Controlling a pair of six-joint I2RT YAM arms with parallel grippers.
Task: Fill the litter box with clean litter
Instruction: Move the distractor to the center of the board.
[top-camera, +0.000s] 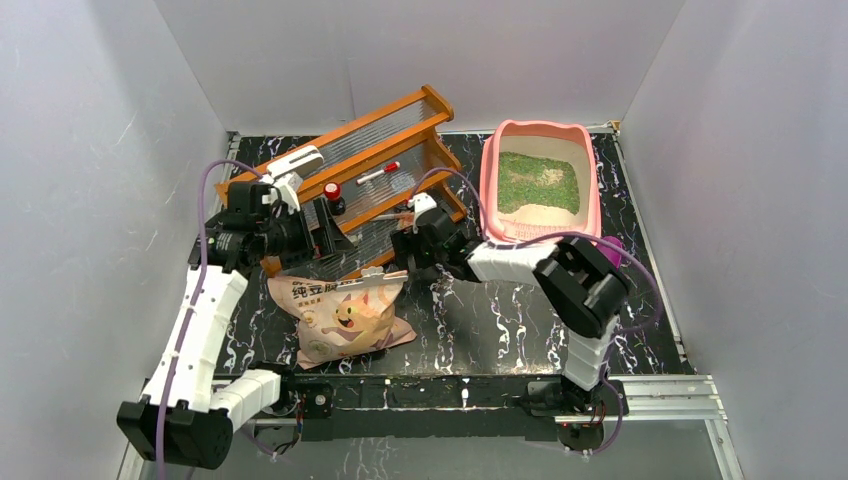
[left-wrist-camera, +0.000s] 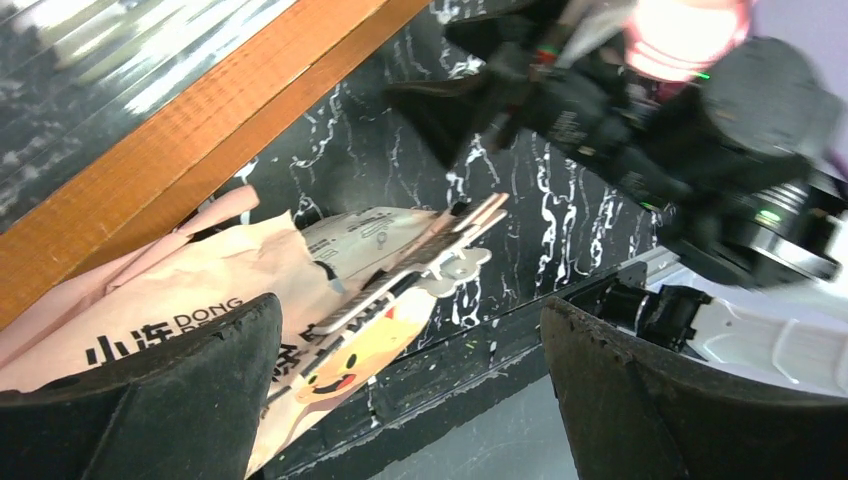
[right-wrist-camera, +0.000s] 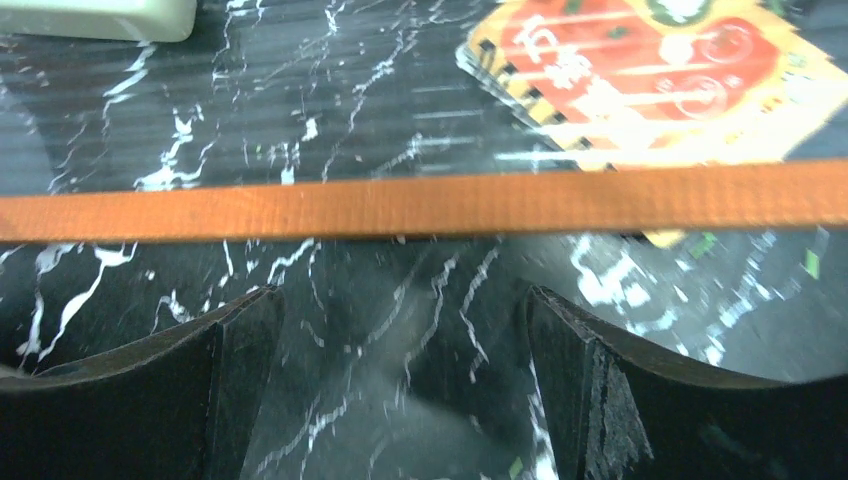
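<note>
The cat-printed litter bag (top-camera: 345, 315) lies flat at lower centre; lifting it well likely means pinching its top edge and keeping the mouth upward. Just above it, the left gripper (left-wrist-camera: 408, 310) and right gripper (right-wrist-camera: 400, 295) gape wide, holding nothing. At upper right, the litter box (top-camera: 540, 126) holds a patchy layer of clean litter (top-camera: 530, 178).

Rack (top-camera: 385, 165) far left, litter box (top-camera: 486, 185) far right
Clean litter (top-camera: 535, 180) is lying in the litter box; the bag (top-camera: 345, 315) is lying on the table (top-camera: 500, 320) just before the rack — nearer the front edge.
</note>
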